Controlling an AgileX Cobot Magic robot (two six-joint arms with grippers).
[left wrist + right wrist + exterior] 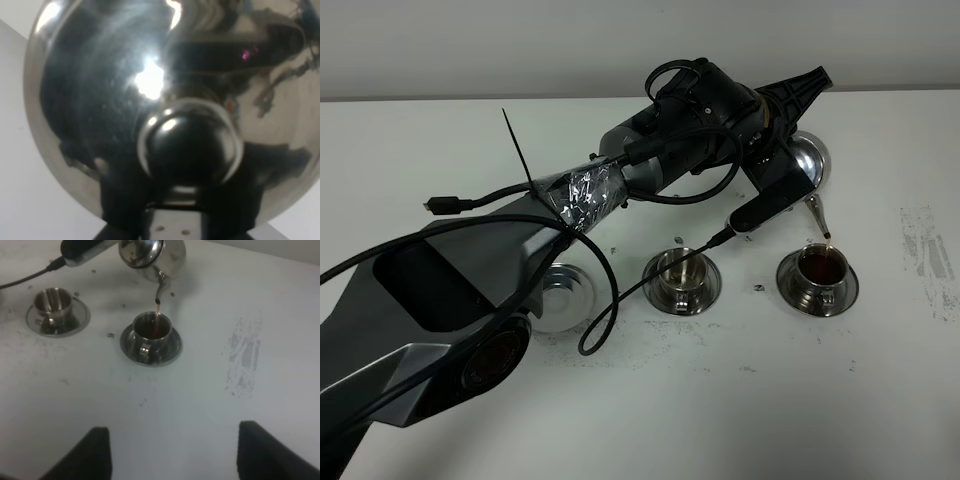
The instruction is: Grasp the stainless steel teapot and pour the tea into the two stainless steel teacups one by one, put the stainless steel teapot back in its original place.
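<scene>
The stainless steel teapot (809, 163) hangs tilted in my left gripper (782, 140), which has reached across to the right and is shut on it. A thin stream of tea runs from its spout (817, 214) into the right teacup (818, 270), which holds dark tea on its saucer. The other teacup (682, 271) stands on its saucer at the middle. The bare round saucer (563, 293) lies left of it. In the left wrist view the teapot's lid and knob (190, 145) fill the frame. My right gripper (175, 455) is open and empty, back from the filling cup (151, 330).
A black cable (610, 300) loops down from the left arm between the bare saucer and the middle cup. Grey scuff marks (925, 258) lie on the white table at the right. The left arm's body covers the table's left side.
</scene>
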